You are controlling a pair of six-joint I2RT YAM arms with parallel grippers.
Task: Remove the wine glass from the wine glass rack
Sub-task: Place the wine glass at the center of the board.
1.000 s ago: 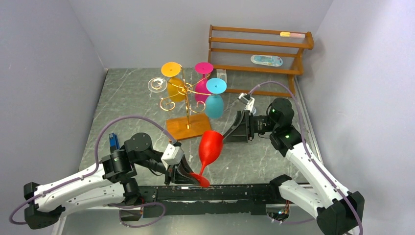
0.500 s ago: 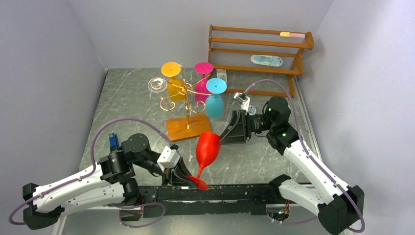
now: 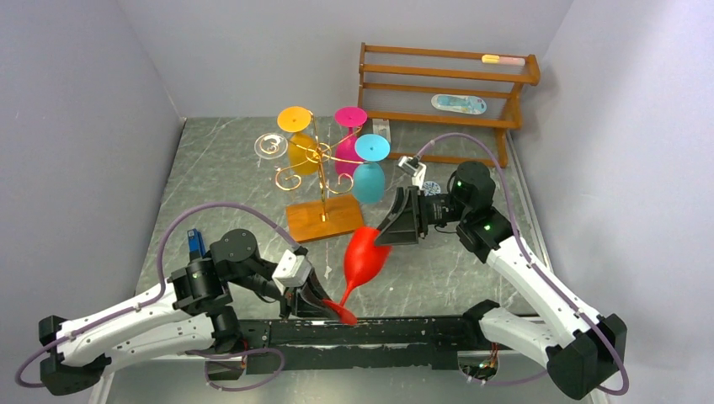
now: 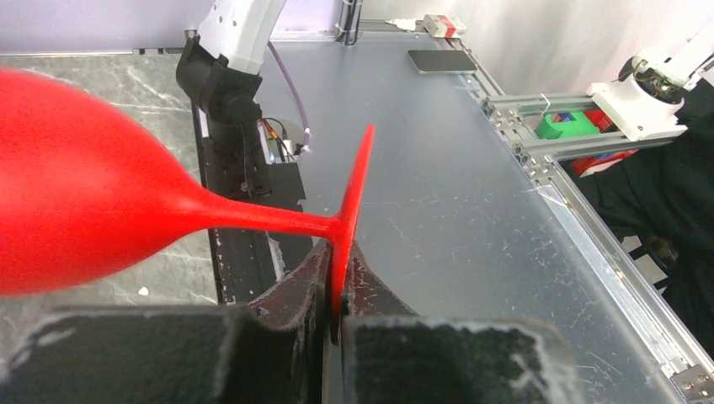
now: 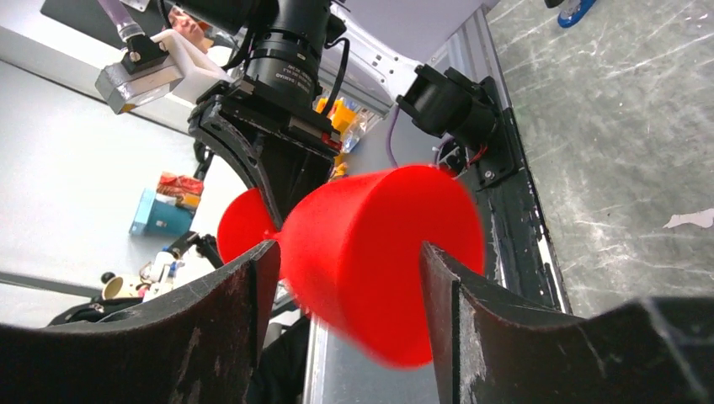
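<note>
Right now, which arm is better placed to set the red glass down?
Left, probably. The left gripper is shut on the foot of the red glass, so it carries it. The right gripper only straddles the bowl; its grip is unclear.

Red wine glass point(image 3: 364, 257) — tilted, off gold rack point(image 3: 321, 220)

The left gripper point(image 3: 327, 303) is held about where it was, and the foot of the wine glass point(image 3: 364, 257) is still pinched in it. The glass is tipped further over, so that its bowl is leaned more toward the right gripper point(image 3: 384, 234). The right gripper is shifted to its own left and away from its base, and the wrist behind it is raised and swung inward
</note>
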